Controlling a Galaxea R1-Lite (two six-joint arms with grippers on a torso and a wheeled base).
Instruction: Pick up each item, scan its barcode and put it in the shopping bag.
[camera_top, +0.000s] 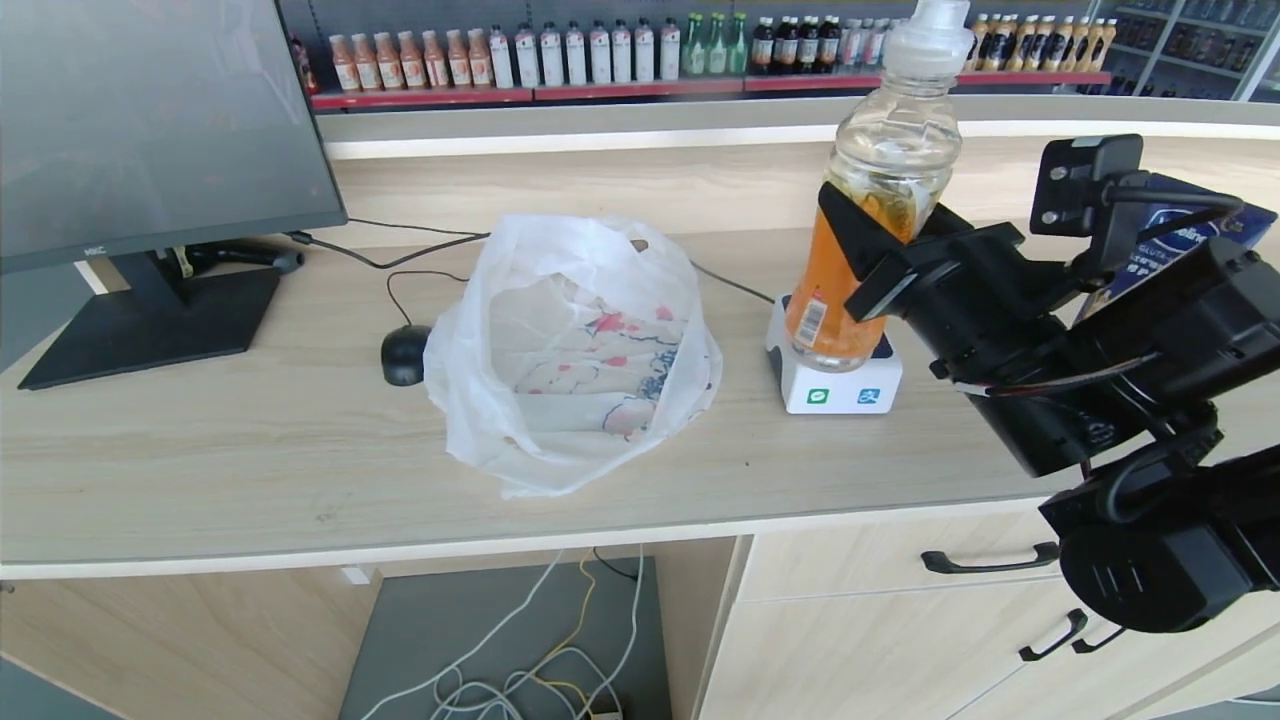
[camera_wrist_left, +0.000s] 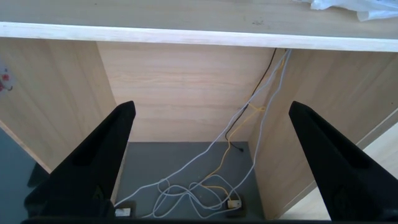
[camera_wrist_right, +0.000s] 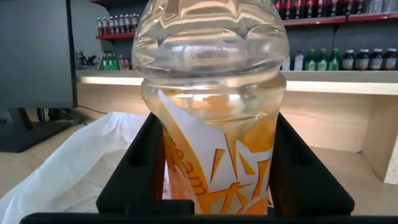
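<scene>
My right gripper is shut on a clear bottle with an orange label and white cap. It holds the bottle upright just above the small white scanner box, with the barcode on the label's lower left side. The right wrist view shows the bottle between the black fingers. To the left of the scanner, the white shopping bag lies open on the counter. My left gripper hangs open below the counter edge, facing the space under the desk with nothing between its fingers.
A monitor on a black stand occupies the counter's far left, with a black mouse and cables beside the bag. A blue box lies behind my right arm. Shelves of bottles line the back wall. Drawers sit under the counter.
</scene>
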